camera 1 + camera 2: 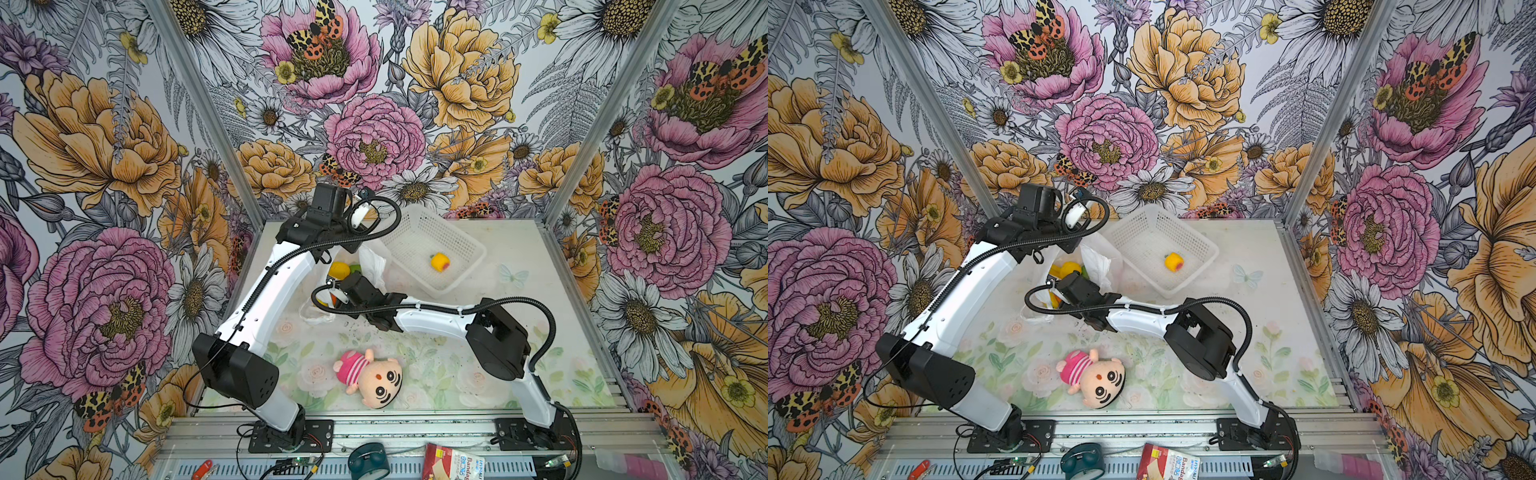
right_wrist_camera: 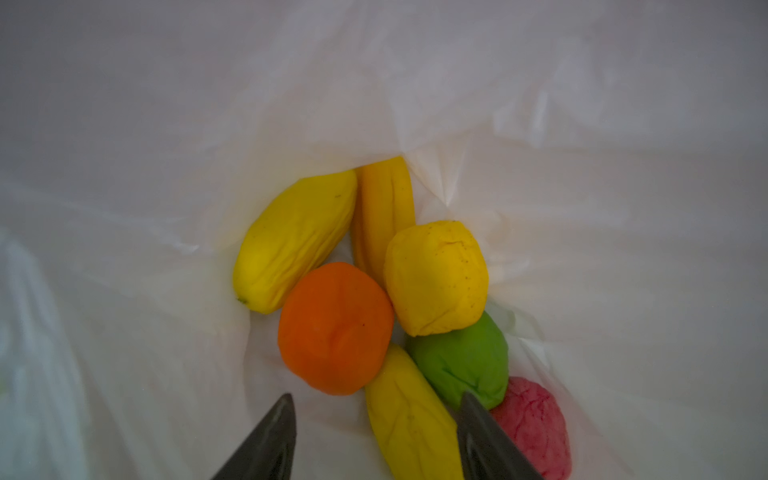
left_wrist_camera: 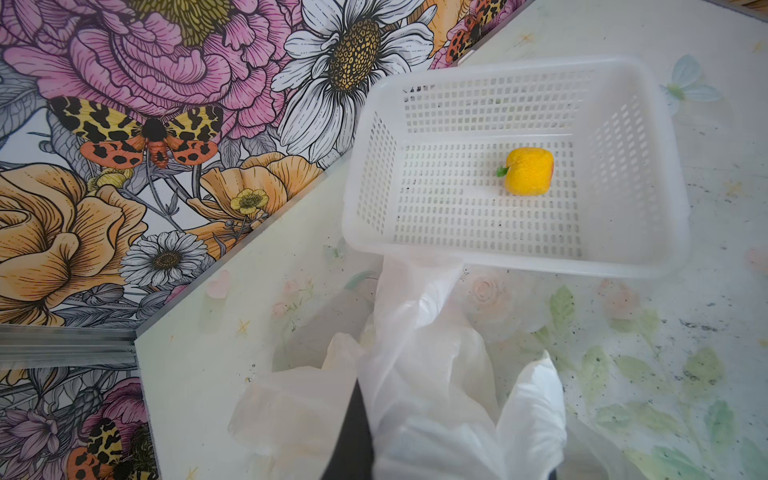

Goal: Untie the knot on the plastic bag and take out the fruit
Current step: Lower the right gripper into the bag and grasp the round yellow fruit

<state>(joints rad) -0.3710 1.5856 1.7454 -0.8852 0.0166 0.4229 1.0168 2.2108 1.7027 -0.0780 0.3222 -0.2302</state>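
Since the plastic bag (image 1: 374, 266) stands open and no knot shows, the untying looks done, while the emptying has barely begun.

In both top views, the bag sits at centre frame, just beside a white perforated basket (image 1: 478, 251) holding one yellow toy fruit (image 1: 439, 262). Yellow and green fruits (image 1: 340, 270) show in the bag's mouth, and the right arm (image 1: 432, 318) reaches into it. A plush doll (image 1: 370, 376) lies well apart, at lower centre.

In the left wrist view, the left gripper (image 3: 357, 399), at lower centre, is clenched on a fold of the bag, holding it up. The basket fills the upper right.

In the right wrist view, the right gripper (image 2: 376, 399) is released. Its jaws stand apart at the lower edge, straddling an elongated yellow fruit (image 2: 411, 415). Seven fruits cluster at centre on the bag's floor: four yellow, an orange fruit (image 2: 334, 328), a green fruit (image 2: 461, 357) and a pink-red fruit (image 2: 536, 424). By this count, one fruit is out and seven remain to lift.
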